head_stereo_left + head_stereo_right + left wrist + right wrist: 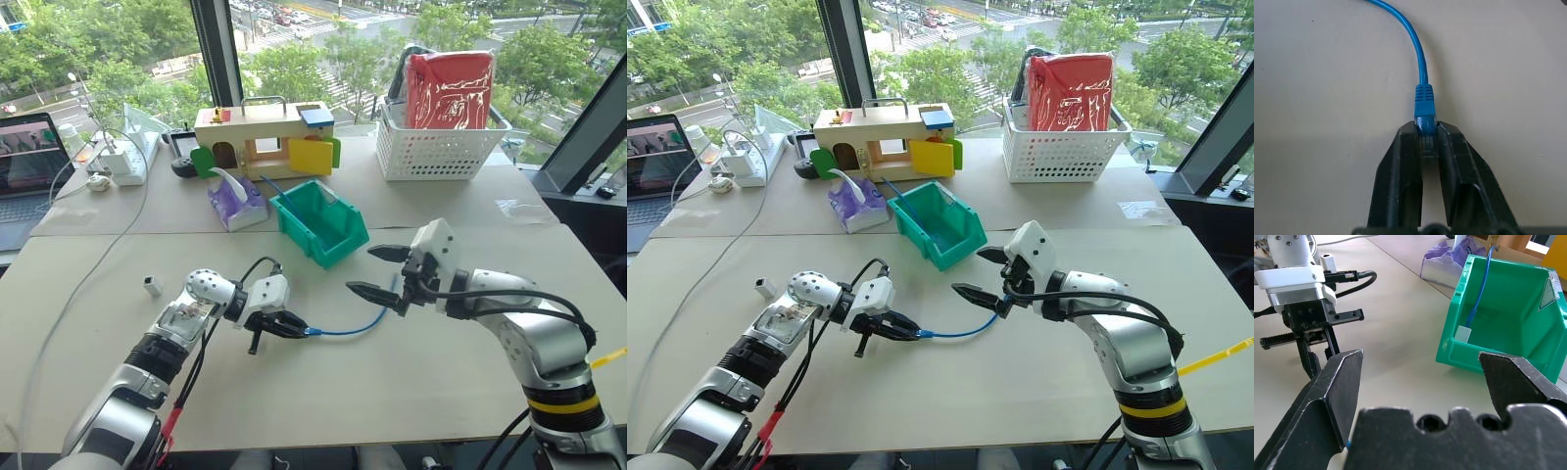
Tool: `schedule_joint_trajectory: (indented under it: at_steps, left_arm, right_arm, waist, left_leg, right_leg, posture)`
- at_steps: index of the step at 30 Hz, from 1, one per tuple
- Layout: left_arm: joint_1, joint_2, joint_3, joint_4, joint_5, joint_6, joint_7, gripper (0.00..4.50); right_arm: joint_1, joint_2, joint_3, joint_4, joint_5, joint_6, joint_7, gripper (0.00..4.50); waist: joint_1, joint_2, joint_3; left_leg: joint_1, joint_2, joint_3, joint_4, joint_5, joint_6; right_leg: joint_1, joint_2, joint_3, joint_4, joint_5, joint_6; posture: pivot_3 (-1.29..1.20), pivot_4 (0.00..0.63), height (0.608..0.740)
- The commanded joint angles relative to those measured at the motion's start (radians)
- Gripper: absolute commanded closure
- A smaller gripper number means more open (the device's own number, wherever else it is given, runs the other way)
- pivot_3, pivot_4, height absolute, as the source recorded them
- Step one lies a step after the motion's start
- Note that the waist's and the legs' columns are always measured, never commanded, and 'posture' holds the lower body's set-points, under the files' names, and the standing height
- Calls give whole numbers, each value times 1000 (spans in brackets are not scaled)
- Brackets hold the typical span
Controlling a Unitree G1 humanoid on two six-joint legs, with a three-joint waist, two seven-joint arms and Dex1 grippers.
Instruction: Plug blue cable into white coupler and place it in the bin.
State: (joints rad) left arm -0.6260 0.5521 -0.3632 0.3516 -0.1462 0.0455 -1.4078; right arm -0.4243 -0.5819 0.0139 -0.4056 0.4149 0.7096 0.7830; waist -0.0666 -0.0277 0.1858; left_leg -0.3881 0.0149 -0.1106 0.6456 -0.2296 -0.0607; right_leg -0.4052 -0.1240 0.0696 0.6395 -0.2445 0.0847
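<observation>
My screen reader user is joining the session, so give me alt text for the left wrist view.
The left tool, its two black fingers shut, pinches the clear plastic plug at one end of the thin bright blue network cable. From the plug's ribbed blue boot the cable arcs away across the bare beige tabletop.

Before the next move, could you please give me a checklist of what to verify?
1. Left hand shut on the blue cable at its plug: ok.
2. Right hand open, holding nothing: ok.
3. White coupler lying free on the table, apart from both hands: ok.
4. Cable plugged into coupler: not ok.
5. Bin upright, top open: ok.
</observation>
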Motion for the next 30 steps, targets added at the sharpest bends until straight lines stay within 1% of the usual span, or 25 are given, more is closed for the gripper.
schedule_joint_trajectory:
  at_steps: [1, 3, 5, 8, 10, 12, 15, 16, 17, 18, 19, 21, 25, 30]
  left_arm:
    - [5, -32, 60, -68, -66, 74, 30, 4429]
    - [-11, -77, 113, -110, -126, 123, 77, 4429]
    - [-18, -120, 138, -137, -128, 118, 139, 4429]
    - [-26, -209, 148, -172, -102, 70, 251, 4429]
    - [-43, -290, 149, -199, -101, 53, 326, 4429]
    - [-71, -362, 148, -204, -90, 34, 396, 4429]
    - [-127, -437, 152, -170, -54, -10, 488, 4429]
    - [-159, -462, 159, -139, -24, -62, 543, 4429]
    - [-192, -483, 170, -100, 11, -111, 608, 4429]
    - [-222, -507, 181, -54, 57, -139, 706, 4429]
    - [-241, -527, 192, -17, 79, -153, 768, 4429]
    - [-263, -549, 182, 25, 118, -198, 826, 4429]
    - [-278, -548, 175, 53, 155, -256, 870, 4429]
    - [-250, -550, 160, 14, 150, -241, 863, 4429]
  right_arm:
    - [-29, 7, -120, -74, 146, 133, -46, 132]
    - [-48, 30, -242, -99, 300, 243, -99, 132]
    - [-90, 40, -371, -103, 416, 293, -181, 132]
    - [-200, 42, -603, -51, 611, 340, -407, 132]
    - [-227, 12, -712, -37, 749, 350, -535, 132]
    - [-217, -16, -766, -40, 878, 355, -642, 132]
    - [-151, -65, -767, -66, 1028, 351, -748, 132]
    - [-107, -86, -758, -80, 1108, 348, -763, 132]
    - [-68, -98, -749, -107, 1151, 337, -767, 132]
    - [-36, -101, -736, -131, 1197, 315, -780, 132]
    - [-14, -101, -720, -148, 1225, 293, -797, 132]
    - [49, -117, -677, -168, 1278, 273, -838, 132]
    - [153, -148, -619, -158, 1289, 236, -910, 132]
    - [110, -99, -504, -108, 1202, 156, -942, 132]
  waist:
    - [1, 0, 0]
    - [5, 0, 0]
    - [11, 0, 0]
    - [20, 0, 0]
    - [27, 0, 0]
    - [34, 0, 0]
    - [33, -1, 0]
    - [31, -1, 0]
    - [30, 0, 0]
    - [28, 0, -1]
    - [26, 1, -1]
    - [21, 1, -1]
    - [22, 1, -1]
    - [23, 1, -1]
  left_leg:
    - [0, 0, 0, 0, 0, 0]
    - [-1, 0, 0, 0, 0, 0]
    - [-2, 0, -1, 1, 0, 0]
    - [-2, 0, -1, 1, 0, 0]
    - [-2, 0, -1, 1, 0, 0]
    - [-2, 0, -1, 1, 0, 1]
    - [-3, -1, 0, 1, -1, 1]
    - [-3, 0, 0, 1, -1, 1]
    - [-2, -1, 0, 1, -1, 1]
    - [-2, -1, 0, 1, -1, 1]
    - [-2, -1, 0, 0, -1, 2]
    - [-1, -1, 0, 0, -1, 2]
    - [-2, -1, 0, 0, -1, 3]
    - [-2, -1, 0, 1, -1, 3]
  right_leg:
    - [0, 0, 0, 0, 0, 0]
    - [0, 0, 0, 0, 0, 0]
    - [0, 0, 0, 1, 0, 0]
    - [0, 0, 0, 0, 0, 0]
    - [0, 0, 0, 0, 0, 0]
    - [1, 0, 0, 0, 0, 0]
    - [1, -1, 0, 0, 0, 0]
    - [1, -1, 0, 0, 0, 0]
    - [1, -1, 0, -3, 0, 0]
    - [1, -1, 0, -5, 0, 0]
    - [1, -1, 0, -5, 0, 0]
    - [2, 0, 0, -6, 0, 0]
    - [3, 0, 1, -7, 0, 0]
    - [3, 0, 1, -8, 1, 1]
  posture:
    - [0, 150, 740]
    - [0, 150, 740]
    - [0, 150, 740]
    - [0, 150, 740]
    - [0, 150, 740]
    - [0, 150, 740]
    - [0, 150, 740]
    - [0, 150, 740]
    - [0, 150, 740]
    - [0, 150, 740]
    - [0, 150, 740]
    - [0, 150, 740]
    - [0, 150, 740]
    - [0, 150, 740]
